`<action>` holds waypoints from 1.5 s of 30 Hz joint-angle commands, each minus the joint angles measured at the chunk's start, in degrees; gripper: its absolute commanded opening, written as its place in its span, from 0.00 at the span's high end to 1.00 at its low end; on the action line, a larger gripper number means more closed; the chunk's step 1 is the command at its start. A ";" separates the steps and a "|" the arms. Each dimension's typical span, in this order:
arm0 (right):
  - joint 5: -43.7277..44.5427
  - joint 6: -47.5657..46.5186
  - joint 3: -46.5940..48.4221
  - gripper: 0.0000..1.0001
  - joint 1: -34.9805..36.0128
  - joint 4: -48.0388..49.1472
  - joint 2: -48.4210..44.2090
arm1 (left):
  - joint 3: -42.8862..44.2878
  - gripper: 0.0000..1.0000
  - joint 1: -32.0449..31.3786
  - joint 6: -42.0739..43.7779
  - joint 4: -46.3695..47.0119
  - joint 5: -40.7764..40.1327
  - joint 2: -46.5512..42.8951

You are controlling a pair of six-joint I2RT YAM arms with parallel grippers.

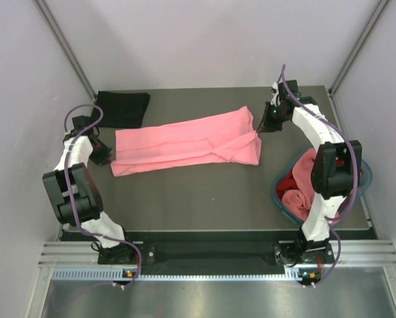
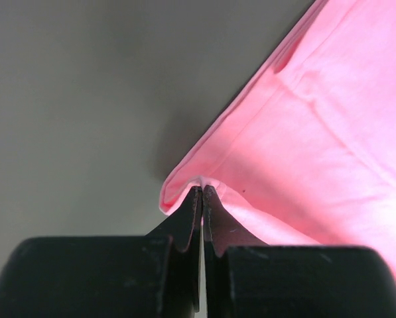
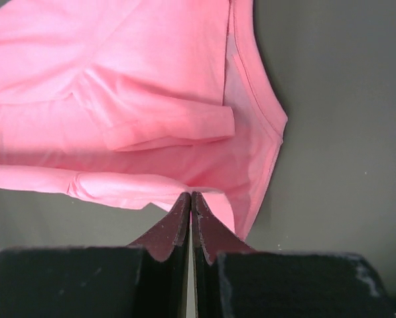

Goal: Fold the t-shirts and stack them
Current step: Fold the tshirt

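The salmon pink t-shirt (image 1: 184,142) lies stretched in a long band across the middle of the tabletop (image 1: 204,199), with bare surface between it and the near edge. A black t-shirt (image 1: 121,108) lies at the far left corner. The teal basket (image 1: 278,192) at the right edge holds a red t-shirt (image 1: 292,199) and more pink cloth (image 1: 308,173). The left gripper (image 2: 202,189) pinches the shirt's left corner. The right gripper (image 3: 190,195), its arm reaching far, pinches the right edge.
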 commanded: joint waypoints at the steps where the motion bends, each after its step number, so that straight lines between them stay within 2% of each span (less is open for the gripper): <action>1: -0.63 -0.49 4.49 1.00 -0.71 1.11 1.02 | 3.59 1.00 -0.39 1.55 -1.02 -0.81 1.98; 26: -1.24 1.79 14.77 1.00 -1.07 1.02 10.07 | 16.60 1.00 -1.71 2.17 -1.46 0.34 13.40; 45: -2.38 3.81 19.61 1.00 -1.59 0.85 15.17 | 22.14 1.00 -2.33 2.78 -2.43 0.77 20.17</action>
